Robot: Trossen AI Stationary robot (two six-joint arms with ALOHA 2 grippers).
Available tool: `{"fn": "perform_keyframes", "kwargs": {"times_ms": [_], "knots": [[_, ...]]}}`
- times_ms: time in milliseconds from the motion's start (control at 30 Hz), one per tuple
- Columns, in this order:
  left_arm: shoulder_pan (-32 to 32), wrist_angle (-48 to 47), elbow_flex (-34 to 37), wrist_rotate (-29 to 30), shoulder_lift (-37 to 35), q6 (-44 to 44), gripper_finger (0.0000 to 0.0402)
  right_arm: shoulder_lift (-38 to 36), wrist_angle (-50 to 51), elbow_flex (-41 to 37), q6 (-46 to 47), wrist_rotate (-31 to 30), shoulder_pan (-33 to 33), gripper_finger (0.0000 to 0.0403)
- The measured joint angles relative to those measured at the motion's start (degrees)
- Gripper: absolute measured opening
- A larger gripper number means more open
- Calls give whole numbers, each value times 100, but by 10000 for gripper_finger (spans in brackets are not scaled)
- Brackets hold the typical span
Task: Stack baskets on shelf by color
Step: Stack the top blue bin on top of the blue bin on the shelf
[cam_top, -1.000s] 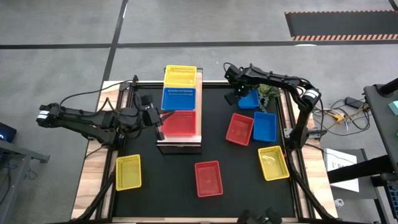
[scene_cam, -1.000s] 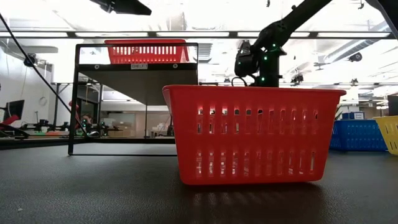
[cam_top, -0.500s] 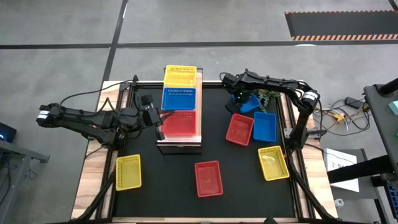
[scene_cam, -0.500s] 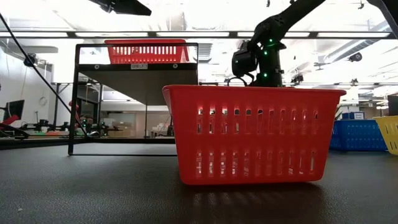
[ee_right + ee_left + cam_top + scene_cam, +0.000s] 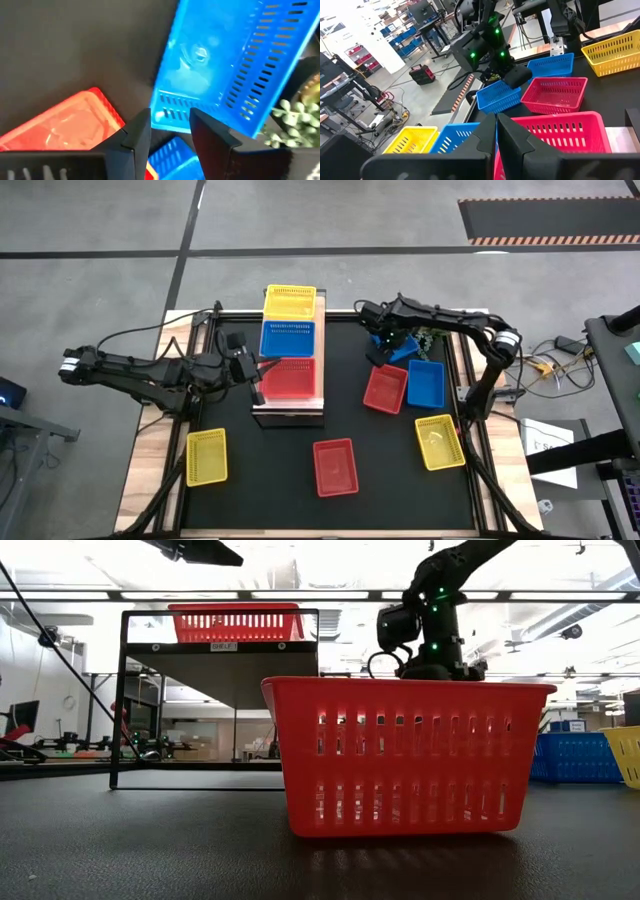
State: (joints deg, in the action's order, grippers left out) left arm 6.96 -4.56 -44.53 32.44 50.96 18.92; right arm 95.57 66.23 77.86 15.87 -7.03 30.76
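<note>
The shelf (image 5: 290,412) carries a yellow basket (image 5: 289,301), a blue basket (image 5: 287,338) and a red basket (image 5: 290,378) in a row on its top. My left gripper (image 5: 257,376) (image 5: 496,137) sits at that red basket's (image 5: 570,135) left end, shut on nothing, above the basket. My right gripper (image 5: 381,346) (image 5: 170,125) is at the table's far right, open over another blue basket (image 5: 401,348) (image 5: 225,65), which sits flat on the table, turned. In the low view the right arm (image 5: 422,635) shows behind the near red basket (image 5: 405,755), which hides its fingers. My left gripper is shut and empty above the left end of the red basket, coming level from the table's left. The basket rests on the shelf top. My right gripper is open over the blue basket, not holding it, coming from above on the basket's left end. The basket lies flat on the tabletop.
On the black tabletop lie a red basket (image 5: 385,387) and a blue basket (image 5: 426,383) side by side, a yellow basket (image 5: 440,442) near the right edge, a red basket (image 5: 335,466) near the front and a yellow basket (image 5: 206,456) at front left. A small plant (image 5: 430,332) stands beside the turned blue basket.
My right gripper has moved a little toward the table's near edge and turned. The blue basket under it has turned about, still lying flat.
</note>
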Motion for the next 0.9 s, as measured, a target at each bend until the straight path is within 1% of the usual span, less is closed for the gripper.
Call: {"fn": "perform_keyframes", "kwargs": {"times_ms": [133,300,433,567,733,833,900], "knots": [[0,-48,0,1,0,0,0,4,-435,-258,19,1,-136,125],[0,-48,0,1,0,0,0,9,-821,-531,185,-45,-137,125],[0,-48,2,1,0,0,0,11,-1297,-766,213,-47,-137,116],[0,-47,3,1,0,151,0,11,-1485,-884,118,-48,-139,88],[0,-35,43,-1,18,368,0,11,-1757,-962,52,-61,-181,20],[0,195,159,2,-20,606,0,11,-1775,-956,-109,-69,-243,14],[-4,531,326,1,-55,883,0,11,-1671,-888,-210,-138,-284,13]]}}
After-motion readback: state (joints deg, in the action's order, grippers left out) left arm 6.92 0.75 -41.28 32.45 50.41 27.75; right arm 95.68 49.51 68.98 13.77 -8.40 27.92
